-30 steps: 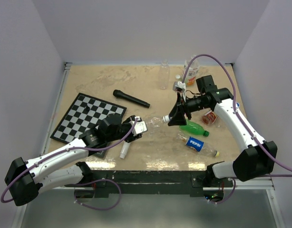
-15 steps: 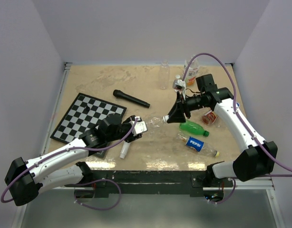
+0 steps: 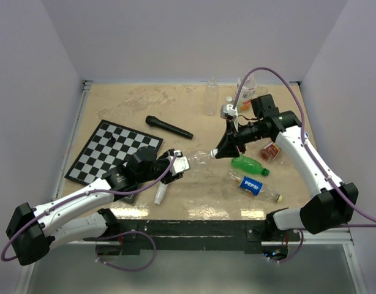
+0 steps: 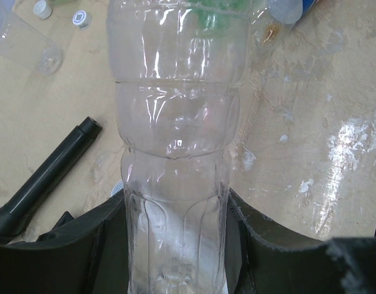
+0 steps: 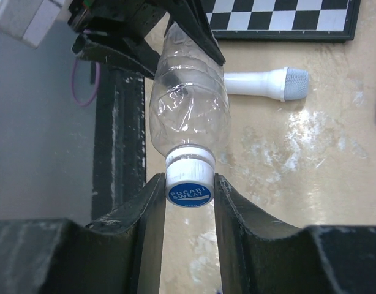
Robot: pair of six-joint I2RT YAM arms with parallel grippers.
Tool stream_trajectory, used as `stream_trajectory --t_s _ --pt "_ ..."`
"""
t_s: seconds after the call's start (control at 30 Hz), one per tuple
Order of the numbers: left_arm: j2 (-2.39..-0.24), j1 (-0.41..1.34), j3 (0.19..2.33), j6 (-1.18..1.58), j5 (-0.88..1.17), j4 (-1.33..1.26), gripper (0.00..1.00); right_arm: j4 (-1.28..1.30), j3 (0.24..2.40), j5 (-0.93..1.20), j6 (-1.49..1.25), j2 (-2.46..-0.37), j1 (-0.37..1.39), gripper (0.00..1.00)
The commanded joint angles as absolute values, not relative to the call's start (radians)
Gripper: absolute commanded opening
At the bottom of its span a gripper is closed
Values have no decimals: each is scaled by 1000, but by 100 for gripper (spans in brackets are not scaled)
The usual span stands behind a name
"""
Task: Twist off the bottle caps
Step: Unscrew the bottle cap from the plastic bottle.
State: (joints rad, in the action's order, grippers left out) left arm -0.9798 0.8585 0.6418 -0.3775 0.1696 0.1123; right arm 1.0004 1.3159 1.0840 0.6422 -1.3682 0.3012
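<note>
cap (image 5: 189, 179): sitting at centre of the right wrist frame, screwed on the clear bottle (image 4: 176, 153) neck; small, hard plastic, likely slippery.
right end effector (image 5: 188, 191): pinching the cap, pads touching both sides.
left end effector (image 4: 176, 233): gripping the bottle's lower body, bottom centre of its frame.
handling: bottle looking empty, light, thin-walled, probably denting under squeeze; gripping at the cap rim for twisting.

a bottle (image 3: 199, 158), cap (image 5: 189, 184) rightward, is right of the chessboard (image 3: 111, 153), between a far microphone (image 3: 168, 127) and a near microphone (image 3: 159, 195).
</note>
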Motion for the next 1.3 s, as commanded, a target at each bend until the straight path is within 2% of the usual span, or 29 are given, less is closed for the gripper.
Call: stream_trajectory --t_s 0.0,0.1,0.4,0.63,0.73,0.9,0.97,1.27 --pt "-976 854 667 -367 179 75 3 1135 1394 1051 941 -1364 307 0" --pt "-976 854 667 -367 183 75 3 1261 1414 1035 1240 -1355 308 0" --pt "-979 854 667 -365 186 77 3 1261 1351 871 1977 -1229 314 0" --pt "-976 854 666 -365 183 77 3 1262 1341 893 2031 -1246 314 0" --pt "-974 856 669 -365 184 77 3 1261 1333 905 2005 -1232 314 4" --pt "-973 854 669 -365 189 77 3 1204 1331 934 1840 -1216 313 18" --pt "-971 854 669 -364 187 78 3 1189 1336 946 1780 -1212 311 29" --pt "-968 854 669 -364 186 78 3 1098 1362 937 1448 -1181 311 70"
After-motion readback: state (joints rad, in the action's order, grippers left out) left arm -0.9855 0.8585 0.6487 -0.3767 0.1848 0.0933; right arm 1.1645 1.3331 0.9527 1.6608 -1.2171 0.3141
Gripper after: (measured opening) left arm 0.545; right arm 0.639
